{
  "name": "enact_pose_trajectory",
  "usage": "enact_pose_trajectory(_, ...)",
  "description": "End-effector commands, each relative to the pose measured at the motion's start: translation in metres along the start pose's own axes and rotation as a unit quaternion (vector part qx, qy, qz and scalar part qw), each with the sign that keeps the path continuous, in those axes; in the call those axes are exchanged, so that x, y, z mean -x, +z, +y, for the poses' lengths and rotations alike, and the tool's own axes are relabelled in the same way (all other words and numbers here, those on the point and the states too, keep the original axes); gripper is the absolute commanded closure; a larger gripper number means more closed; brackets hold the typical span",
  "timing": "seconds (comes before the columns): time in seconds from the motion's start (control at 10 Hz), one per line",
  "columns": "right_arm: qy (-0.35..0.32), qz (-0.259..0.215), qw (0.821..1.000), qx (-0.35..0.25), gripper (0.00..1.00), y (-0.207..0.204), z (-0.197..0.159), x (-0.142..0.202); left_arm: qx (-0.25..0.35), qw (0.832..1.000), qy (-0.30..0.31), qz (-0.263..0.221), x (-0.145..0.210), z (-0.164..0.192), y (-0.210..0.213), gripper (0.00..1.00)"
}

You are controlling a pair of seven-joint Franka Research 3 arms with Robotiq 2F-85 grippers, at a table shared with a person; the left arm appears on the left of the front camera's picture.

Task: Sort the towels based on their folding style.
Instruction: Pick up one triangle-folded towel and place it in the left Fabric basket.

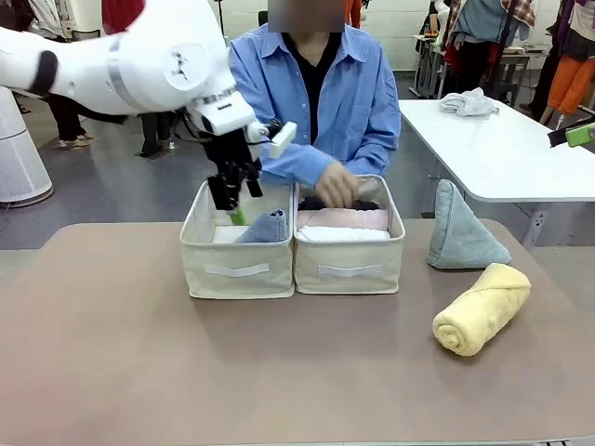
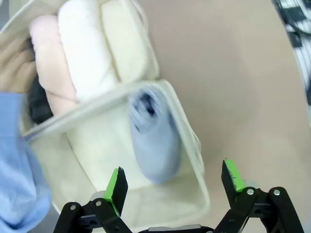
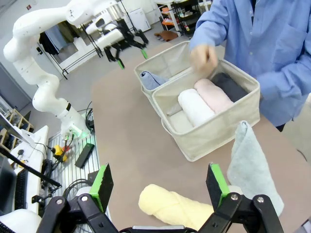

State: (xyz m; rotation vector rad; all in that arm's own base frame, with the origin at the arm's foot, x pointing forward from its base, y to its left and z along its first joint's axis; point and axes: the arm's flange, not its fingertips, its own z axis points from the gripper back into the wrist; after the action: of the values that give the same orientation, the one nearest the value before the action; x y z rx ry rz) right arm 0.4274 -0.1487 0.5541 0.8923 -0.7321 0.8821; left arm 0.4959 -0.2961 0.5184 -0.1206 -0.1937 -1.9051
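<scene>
My left gripper (image 1: pixel 236 206) hangs open over the left beige box (image 1: pixel 238 269), with nothing between its fingers. Just under it, a light blue cone towel (image 1: pixel 266 228) (image 2: pixel 155 141) lies inside that box. The right box (image 1: pixel 350 269) holds pink (image 1: pixel 342 218), white (image 1: pixel 342 234) and dark grey (image 3: pixel 233 85) rolled towels. A person's hand (image 1: pixel 337 186) reaches into it. A teal-green cone towel (image 1: pixel 460 228) and a yellow roll (image 1: pixel 482 307) rest on the table to the right. My right gripper (image 3: pixel 159 183) is open to the right of the yellow roll (image 3: pixel 170 206), holding nothing.
The brown table (image 1: pixel 139 372) has free room in front of the boxes and at the left. A white table (image 1: pixel 502 149) with a heap of white cloth (image 1: pixel 468 102) stands at the back right. The person in a blue shirt (image 1: pixel 316 93) stands directly behind the boxes.
</scene>
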Motion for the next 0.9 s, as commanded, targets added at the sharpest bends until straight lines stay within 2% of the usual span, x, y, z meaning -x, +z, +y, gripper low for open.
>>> enact_pose_trajectory(0.0, 0.001, -0.006, 1.0, -0.004, 0.0, 0.0, 0.001, -0.001, -0.003, 0.998, -0.059, 0.025, 0.066, -0.078, 0.06, 0.0)
enact_pose_trajectory(0.2, 0.001, -0.006, 1.0, -0.004, 0.0, 0.0, 0.001, -0.001, -0.023, 0.999, -0.007, 0.046, 0.118, -0.134, 0.085, 0.0)
enact_pose_trajectory(0.4, 0.001, -0.006, 1.0, -0.004, 0.0, 0.0, 0.001, -0.001, -0.04, 0.996, 0.073, 0.013, 0.166, -0.159, 0.087, 0.0)
enact_pose_trajectory(0.6, 0.001, -0.006, 1.0, -0.004, 0.0, 0.0, 0.001, -0.001, -0.042, 0.993, 0.11, 0.002, 0.185, -0.164, 0.083, 0.0)
enact_pose_trajectory(0.7, 0.001, -0.006, 1.0, -0.004, 0.0, 0.0, 0.001, -0.001, -0.029, 0.997, 0.068, 0.014, 0.18, -0.17, 0.1, 0.0)
enact_pose_trajectory(0.8, 0.001, -0.006, 1.0, -0.004, 0.0, 0.0, 0.001, -0.001, -0.029, 0.997, 0.068, 0.014, 0.18, -0.17, 0.1, 0.0)
